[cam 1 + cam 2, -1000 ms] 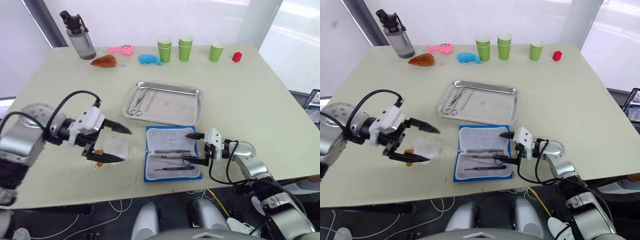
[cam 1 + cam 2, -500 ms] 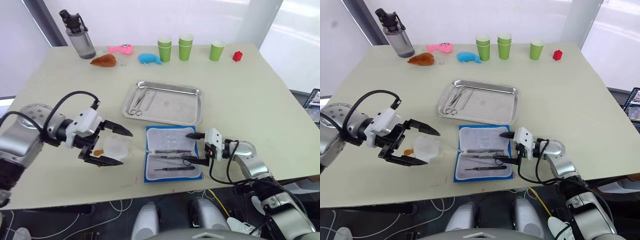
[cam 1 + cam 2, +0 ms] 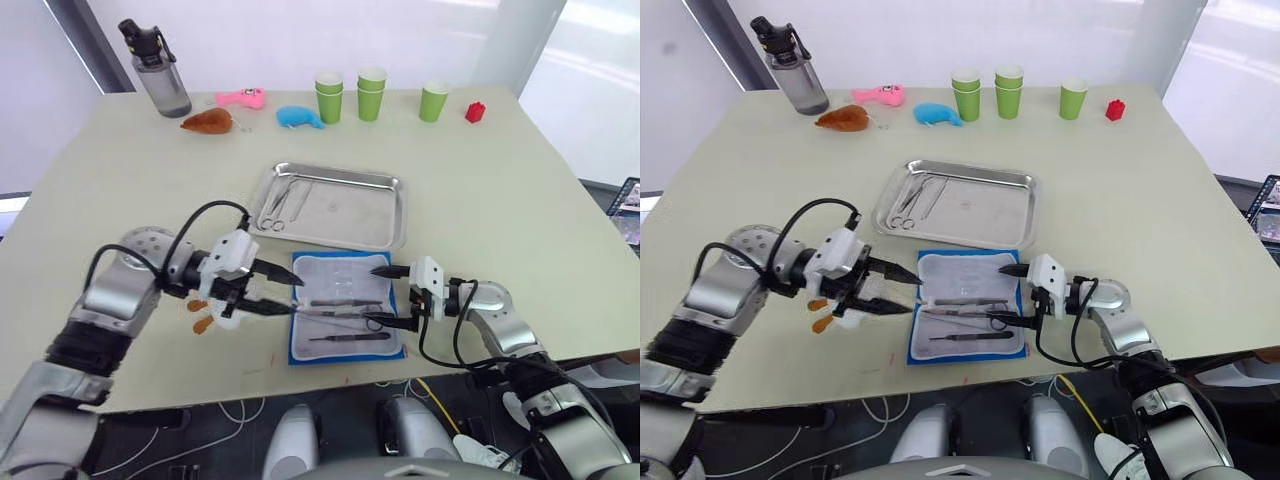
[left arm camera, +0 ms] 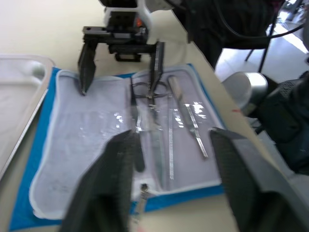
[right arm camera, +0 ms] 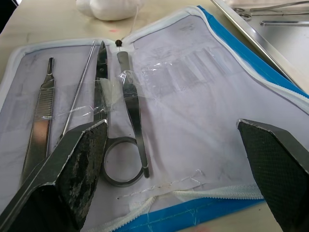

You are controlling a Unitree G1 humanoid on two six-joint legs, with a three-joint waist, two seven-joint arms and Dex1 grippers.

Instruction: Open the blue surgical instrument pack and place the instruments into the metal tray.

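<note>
The blue surgical instrument pack (image 3: 298, 350) lies open near the table's front edge, white lining up. Several slender silver instruments (image 3: 338, 303) sit in its clear pockets, among them scissors with ring handles (image 5: 123, 162). The metal tray (image 3: 385, 215) stands just behind the pack, with ring-handled instruments (image 3: 278, 206) in its left end. My left gripper (image 3: 296, 297) hovers at the pack's left edge, fingers apart with nothing between them. At the pack's right edge my right gripper (image 3: 375, 296) is open, one finger over the ring handles and the other over the pack's empty back half.
A white crumpled object with orange bits (image 3: 204, 322) lies under my left wrist. Along the far edge stand a dark water bottle (image 3: 155, 70), a brown toy (image 3: 208, 122), a pink toy (image 3: 243, 98), a blue whale toy (image 3: 298, 118), green cups (image 3: 370, 95) and a red block (image 3: 474, 113).
My left gripper has swung right from the white object to the pack's left edge, and its fingers have drawn closer together. The right arm has not moved.
</note>
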